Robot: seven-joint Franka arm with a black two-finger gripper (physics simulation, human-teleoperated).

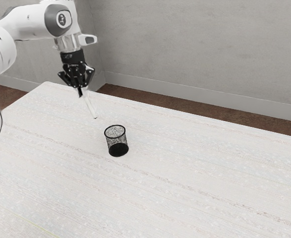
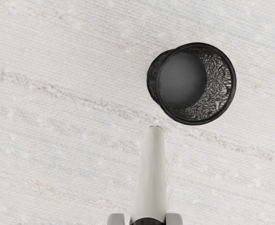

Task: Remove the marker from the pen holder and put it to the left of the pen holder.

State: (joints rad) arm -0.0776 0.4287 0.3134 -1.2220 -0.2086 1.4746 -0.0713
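Marker (image 1: pixel 89 105) is out of the pen holder (image 1: pixel 118 149), up in the air under the gripper (image 1: pixel 82 92), which is clamped on it nr 1 end: in the wrist view the 2 pads (image 2: pixel 116 219) flank its dark end, 1 per side. Holding it by 1 end prob. leaves most of the barrel free, so the hand needn't go near the holder's rim. It hangs at a slant, free end down & toward the holder, apart from it; set down like that, the tip would prob. touch 1st & the barrel could pivot or roll, so a low, slow release w/ the barrel eased flat looks best. Holder stands upright on the table (image 1: pixel 185 188), mouth up, a fixed ref. for the drop spot; next job, I'd judge, is getting the marker over the spot to its left, then lowering. Hard to make out: gap betw. tip & tabletop, can't be read exactly, tho it looks raised. Gripped end is partly hidden by the pads & cut off at the wrist view's lower edge. Pale barrel nearly blends w/ the pale tabletop in the exterior view, & the arm (image 1: pixel 31 25) is cropped at that view's left & top.
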